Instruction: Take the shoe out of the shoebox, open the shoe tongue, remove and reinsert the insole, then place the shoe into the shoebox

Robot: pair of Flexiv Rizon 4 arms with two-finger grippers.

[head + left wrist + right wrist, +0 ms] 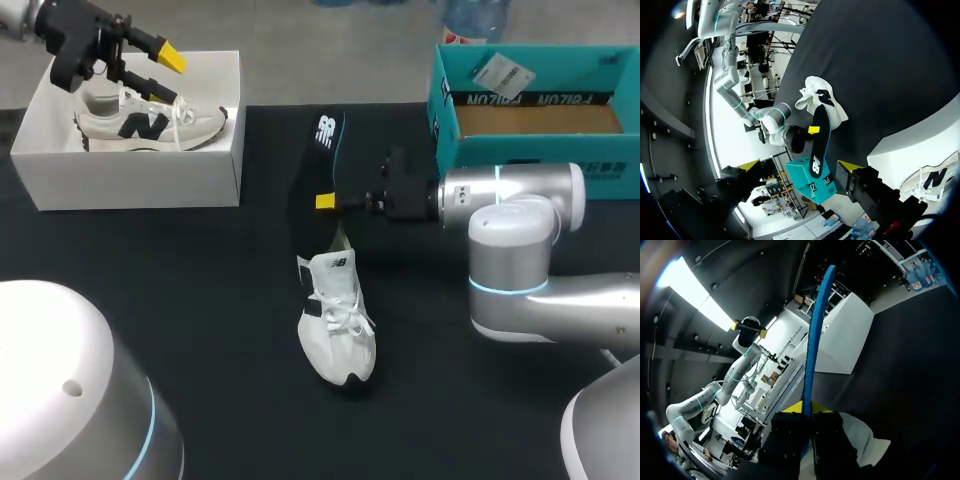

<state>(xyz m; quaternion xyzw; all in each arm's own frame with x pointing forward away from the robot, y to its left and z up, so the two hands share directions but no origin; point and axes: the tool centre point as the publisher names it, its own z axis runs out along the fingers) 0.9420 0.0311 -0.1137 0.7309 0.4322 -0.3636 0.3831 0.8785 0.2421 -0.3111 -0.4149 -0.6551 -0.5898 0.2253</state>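
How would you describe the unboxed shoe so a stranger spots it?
On the black table, look between the white cardboard shoebox and the teal cardboard box. A white laced sneaker lies there by the black insole. The other sneaker, cream with a navy letter, sits boxed.

Logos mostly: the boxed shoe (150, 122) has a big dark block-letter mark on its side, the black insole (315, 170) a white one near its far end, the loose shoe (337, 320) a small dark one on its tongue. The teal box (540, 150) has white lettering along its inner flap, upside down from the head view, plus a white sticker (499, 72), too small to read.
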